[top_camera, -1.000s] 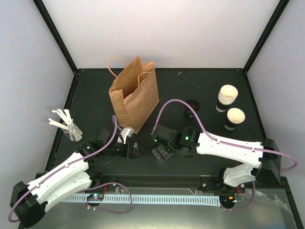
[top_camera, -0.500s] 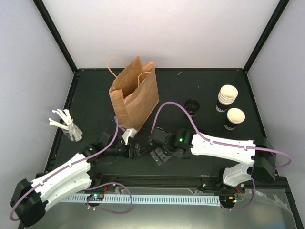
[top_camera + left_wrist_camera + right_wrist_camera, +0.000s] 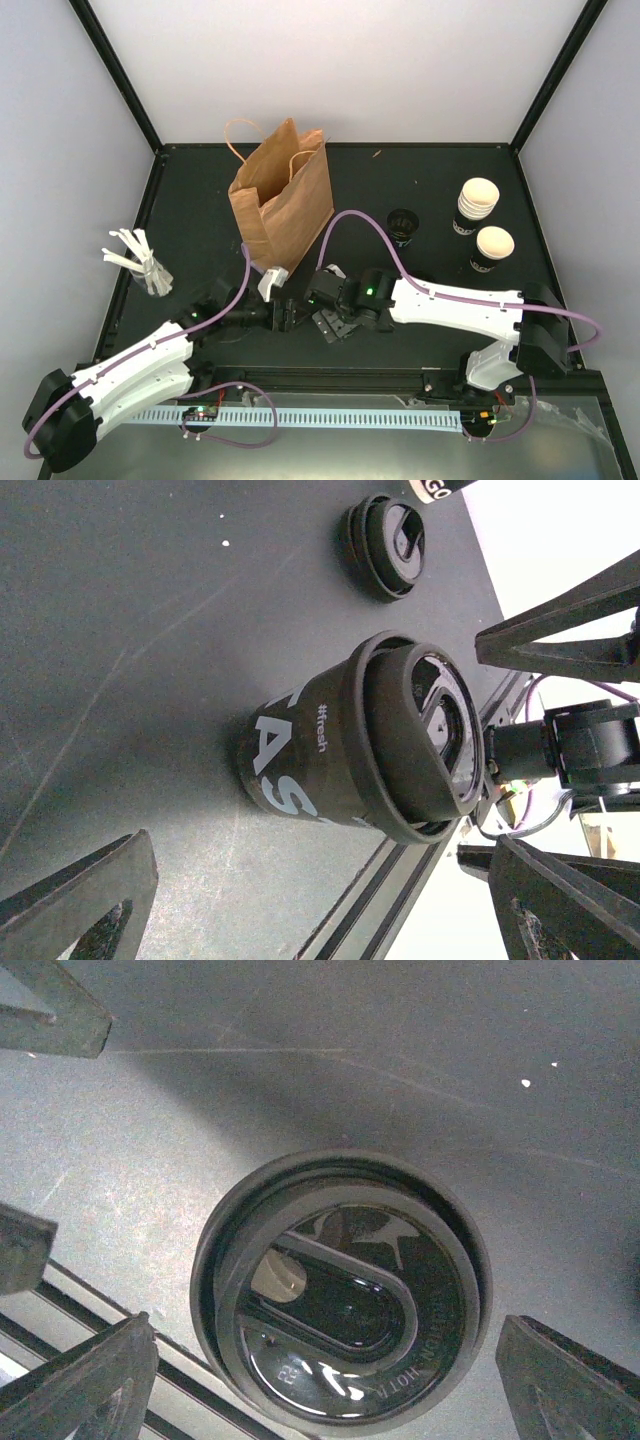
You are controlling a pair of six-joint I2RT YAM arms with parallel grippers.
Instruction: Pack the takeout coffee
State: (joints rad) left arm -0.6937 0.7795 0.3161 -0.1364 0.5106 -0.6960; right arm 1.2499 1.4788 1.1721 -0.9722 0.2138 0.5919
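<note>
A spare cup (image 3: 492, 248), black with white print and a cream inside, stands open at the back right, far from both grippers. The takeout coffee, a lidded black cup (image 3: 360, 745) with white print, stands near the table's front edge. It fills the right wrist view (image 3: 340, 1290), seen from above. In the top view it is hidden under the right gripper. My left gripper (image 3: 285, 315) (image 3: 320, 920) is open and empty, with the lidded cup ahead of it. My right gripper (image 3: 330, 322) (image 3: 330, 1380) is open above that lid, one finger on each side.
A brown paper bag (image 3: 280, 200) stands open behind the grippers. A nested cup stack (image 3: 478, 205) is at the back right. A short stack of black lids lies mid-table. White stirrers (image 3: 135, 258) are at the left. The front rail (image 3: 330, 380) runs close below.
My right gripper has moved left toward the left gripper. My left gripper has edged right. Both stay open.
</note>
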